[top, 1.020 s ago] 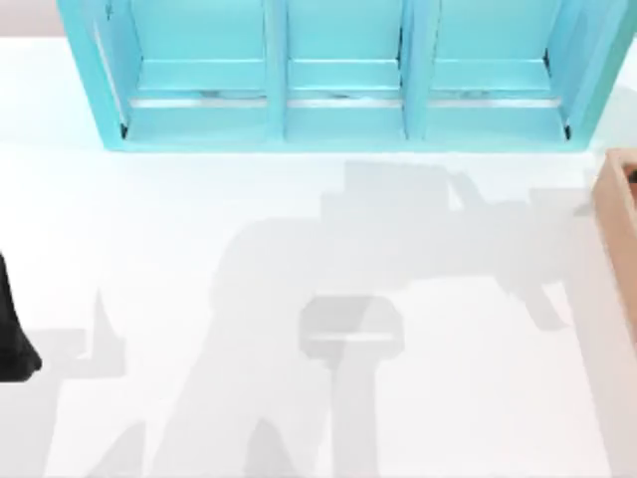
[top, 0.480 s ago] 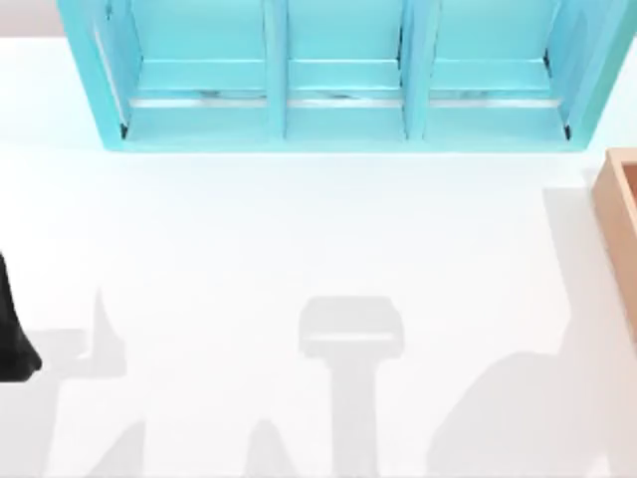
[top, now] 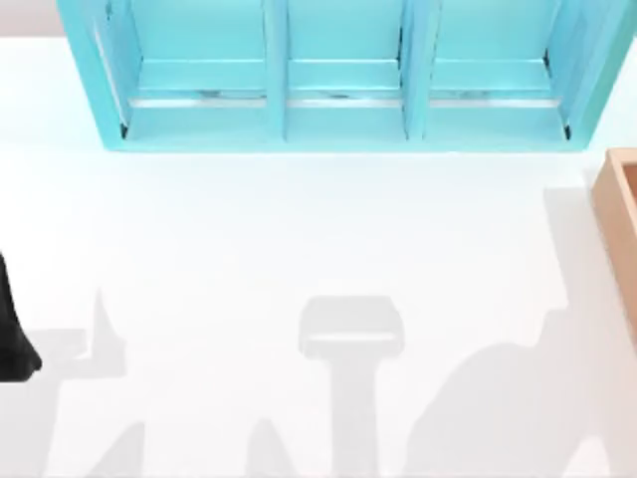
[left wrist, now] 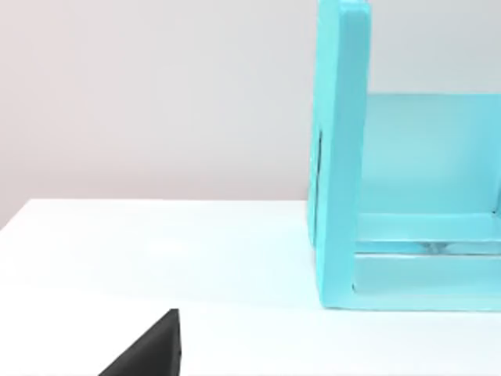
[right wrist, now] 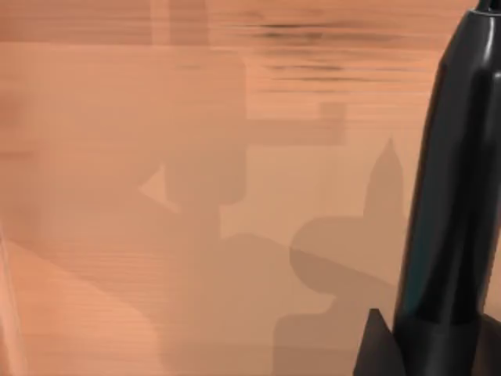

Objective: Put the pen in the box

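AgileX arms at the counter: the right hand (right wrist: pixel 407 348) grips the pen (right wrist: pixel 454 196) at its lower body, closed on the slim black barrel. The pen stands roughly upright in front of the wrist camera. Behind it lies the tan, wood-grained inner face of the box (right wrist: pixel 196 157), so the pen appears to hang over or just within the box, held off the wood (no contact is visible). From above, the box (top: pixel 619 224) sits at the counter's 3 o'clock edge, cut off by the frame.

The left arm (top: pixel 12 339) is parked at 9 o'clock. Whether the left hand (left wrist: pixel 149 352) is wide or narrow cannot be told. The turquoise shelf unit (top: pixel 338 110) stands at 12 o'clock, well apart from the box, on the white counter (top: pixel 299 229).

What could go wrong, as a judgement: let go from too high, the upright pen could land on its end, bounce and tip against a thick wall or over it. If the hand sits too near a wall, the pen could catch the rim and roll out onto the counter. On the way out, the hand could clip the wall and shift the box.

Count: one pen, one box, one shelf unit with three compartments in sight, two arms.
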Controlling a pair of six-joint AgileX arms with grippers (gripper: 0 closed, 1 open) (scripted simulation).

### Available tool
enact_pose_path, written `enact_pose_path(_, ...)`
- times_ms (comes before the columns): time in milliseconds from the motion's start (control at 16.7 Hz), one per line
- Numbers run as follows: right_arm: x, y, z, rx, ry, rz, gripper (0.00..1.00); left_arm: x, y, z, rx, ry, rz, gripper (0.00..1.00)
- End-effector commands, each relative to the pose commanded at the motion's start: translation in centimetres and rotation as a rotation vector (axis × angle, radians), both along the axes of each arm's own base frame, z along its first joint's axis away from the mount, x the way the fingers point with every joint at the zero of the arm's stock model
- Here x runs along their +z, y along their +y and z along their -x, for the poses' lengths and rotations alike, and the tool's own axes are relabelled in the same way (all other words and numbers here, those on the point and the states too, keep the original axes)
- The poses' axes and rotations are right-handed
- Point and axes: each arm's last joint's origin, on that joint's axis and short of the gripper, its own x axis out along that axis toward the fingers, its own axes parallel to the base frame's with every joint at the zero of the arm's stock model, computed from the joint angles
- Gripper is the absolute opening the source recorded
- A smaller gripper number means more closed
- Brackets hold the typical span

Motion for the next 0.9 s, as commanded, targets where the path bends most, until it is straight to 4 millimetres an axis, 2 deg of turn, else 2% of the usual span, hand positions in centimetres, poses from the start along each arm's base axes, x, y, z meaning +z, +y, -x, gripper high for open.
enact_pose_path(240,-2.8,1.8,-0.5,-0.011,0.046,0.007,0.00,0.0,0.0,0.0,0.000,0.000,0.000,1.00)
enact_pose_path(420,-4.8,2.4,-0.3,-0.011,0.060,0.017,0.00,0.0,0.0,0.0,0.000,0.000,0.000,1.00)
enact_pose_path(900,-5.2,1.8,0.4,-0.009,0.003,0.001,0.00,0.0,0.0,0.0,0.000,0.000,0.000,1.00)
